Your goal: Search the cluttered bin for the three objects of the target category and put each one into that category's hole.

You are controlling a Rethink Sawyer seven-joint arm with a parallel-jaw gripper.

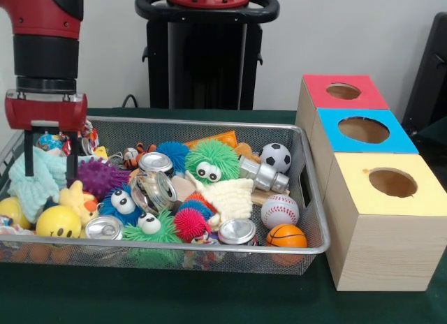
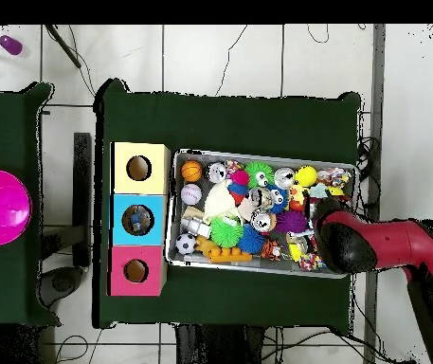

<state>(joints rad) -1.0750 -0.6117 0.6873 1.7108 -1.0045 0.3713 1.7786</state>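
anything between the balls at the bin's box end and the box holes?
Only the bin's mesh end wall. The basketball, baseball and soccer ball lie against it; the yellow box stands just beyond, its hole open on top. Nothing covers them.

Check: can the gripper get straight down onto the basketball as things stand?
Probably yes. The basketball lies uncovered in the mesh bin's corner, but tight against two walls with a baseball beside it. The gripper hangs at the opposite end.
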